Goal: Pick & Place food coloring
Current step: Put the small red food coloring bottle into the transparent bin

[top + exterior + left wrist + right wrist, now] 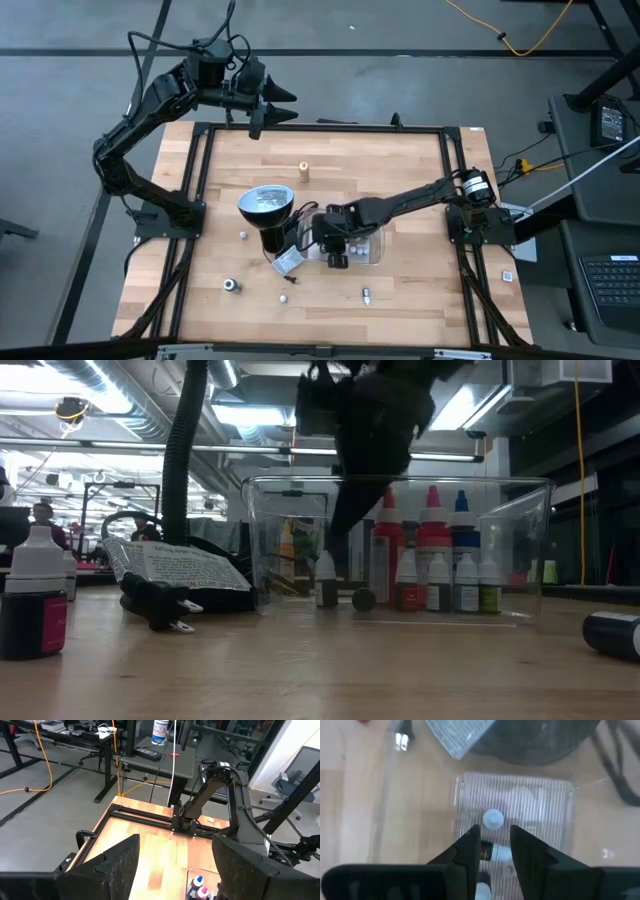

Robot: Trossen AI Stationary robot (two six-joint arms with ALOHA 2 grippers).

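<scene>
A: From above, where are the arms?
B: The left hand (pixel 262 104) hangs past the far edge of the tabletop (pixel 400 170), fingers apart, holding nothing. The right hand (pixel 335 250) reaches down into the clear tray (pixel 372 250), just beside the lamp (pixel 266 205).

A: And the bottles?
B: Loose ones lie scattered: one (pixel 303 171) stands near the far side, others (pixel 232 286) stand or lie toward the near edge.

A: What does the low camera show?
B: The tray (pixel 520 550) holds a row of upright bottles (pixel 432 550) with red and blue caps. The right hand (pixel 335 565) comes down inside it, by a small white-capped bottle (pixel 326 582). A dark bottle (pixel 35 595) stands close on the left.

A: The left wrist?
B: Its fingers (pixel 117 867) stand wide, empty, with the tabletop (pixel 155 845) below.

A: The right wrist?
B: The right hand (pixel 495 845) is slightly parted over the tray floor (pixel 530 800). A white cap (pixel 493 819) stands just ahead of the tips; a bottle (pixel 496 853) lies across the gap. I cannot tell whether it is gripped.
</scene>
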